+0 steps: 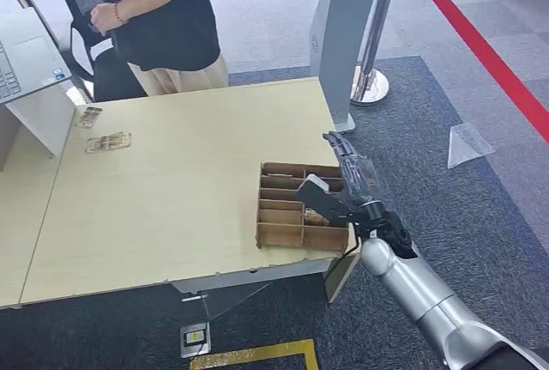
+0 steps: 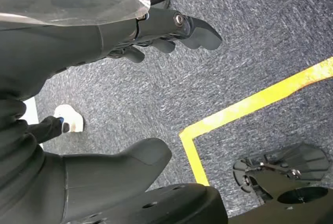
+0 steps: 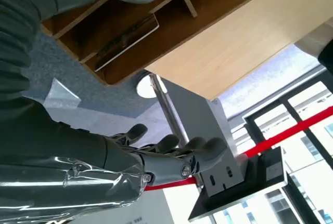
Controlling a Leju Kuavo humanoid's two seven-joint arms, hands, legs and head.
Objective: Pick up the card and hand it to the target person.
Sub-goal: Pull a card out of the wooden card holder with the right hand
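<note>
Task was at its early stage, by my read: card (image 3: 127, 39) not yet picked up. It lay flat in a compartment of the wooden divider tray (image 1: 278, 234), which sat at the tabletop (image 1: 181, 190) corner nearest the robot. Right robot hand (image 1: 346, 185) hovered over the tray's right side, fingers spread, thumb over the compartments, holding nothing; wrist view showed the thumb above the card w/ a gap, fingers out past the tray edge. Left robot hand (image 2: 157, 31) hung by the floor, fingers loosely apart, empty. Target person (image 1: 162, 27) stood at the far side of the tabletop, arms folded. Left to do: lower, grip card, lift, carry across, hand over. Two other small items lay near the far-left edge, well apart from the tray.
</note>
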